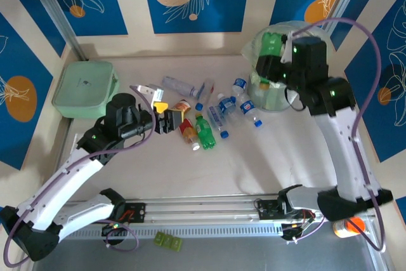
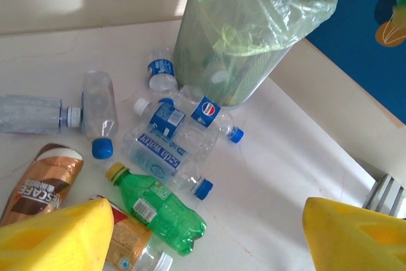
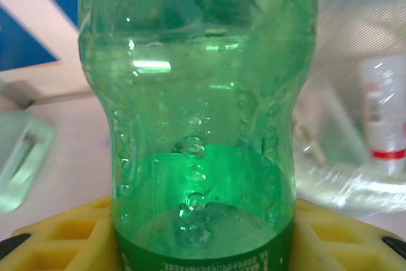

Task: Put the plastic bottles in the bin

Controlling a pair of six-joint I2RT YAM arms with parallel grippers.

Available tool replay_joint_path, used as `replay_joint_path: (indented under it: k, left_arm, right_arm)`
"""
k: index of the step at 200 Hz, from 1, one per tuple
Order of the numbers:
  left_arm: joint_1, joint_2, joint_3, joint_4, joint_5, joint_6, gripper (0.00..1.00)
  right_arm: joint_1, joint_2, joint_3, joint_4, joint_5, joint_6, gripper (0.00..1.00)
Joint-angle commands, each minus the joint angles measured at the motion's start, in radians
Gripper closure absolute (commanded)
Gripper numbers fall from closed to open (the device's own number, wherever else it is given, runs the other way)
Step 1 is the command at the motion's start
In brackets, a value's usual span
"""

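My right gripper (image 1: 273, 57) is shut on a green plastic bottle (image 1: 273, 43), held over the rim of the bin (image 1: 257, 96), a round bucket lined with a pale green bag. In the right wrist view the green bottle (image 3: 202, 112) stands between the yellow fingers (image 3: 57, 240), with the bin (image 3: 355, 157) behind it on the right. My left gripper (image 1: 166, 120) is open beside the pile of bottles (image 1: 222, 109) on the table. Between and ahead of its yellow fingers (image 2: 57, 236) lie a green bottle (image 2: 158, 211), a red-labelled bottle (image 2: 127, 242) and clear blue-labelled bottles (image 2: 166, 150), with the bin (image 2: 244, 42) beyond.
A mint-green lidded box (image 1: 84, 88) sits at the far left. A brown coffee bottle (image 2: 41, 179) lies among the pile. A small orange-and-white bottle (image 1: 347, 226) stands by the right arm's base. A white bottle (image 3: 384, 115) shows through the bin's bag.
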Motion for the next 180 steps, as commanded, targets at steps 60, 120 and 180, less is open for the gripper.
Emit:
replay_joint_path:
  k: [60,120,180]
  left_arm:
    - [-0.015,0.002,-0.018,0.053,0.038,-0.014,0.23]
    - [-0.034,0.014,-0.014,0.04,0.004,0.002,0.23]
    - [-0.036,0.012,-0.014,0.031,-0.02,0.012,0.22]
  right_arm:
    - [-0.225,0.453,0.474,-0.055,0.037,-0.016,0.52]
    - [-0.242,0.685,0.587,-0.179,-0.091,0.074,0.52]
    - [-0.247,0.691,0.375,-0.115,-0.197,0.109,0.53]
